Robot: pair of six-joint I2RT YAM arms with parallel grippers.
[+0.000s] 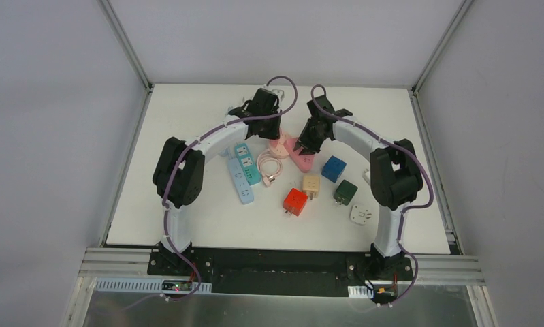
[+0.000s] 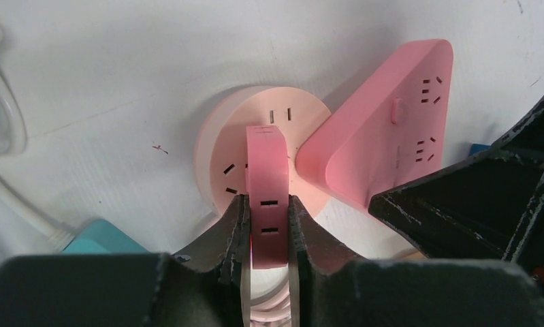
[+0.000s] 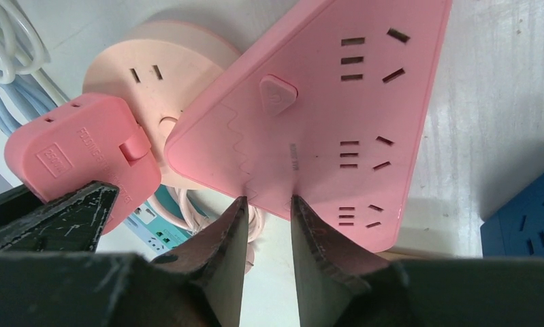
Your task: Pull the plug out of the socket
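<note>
— Pink boxy plastic plug, where?
— In the pale round socket, far centre; my left gripper pinches it. My right gripper, slightly spread, touches the pink triangular power strip beside it.

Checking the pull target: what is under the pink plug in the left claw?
The round pale-pink socket lies directly under the pink plug. The plug's body hides its prongs and the slots they enter.

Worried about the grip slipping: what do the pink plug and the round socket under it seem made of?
Pink plug: seemingly moulded plastic, satin finish; even colour, rounded edges, crisp slots. Round socket: probably the same plastic, paler pink, smooth with a faint sheen and no visible texture.
</note>
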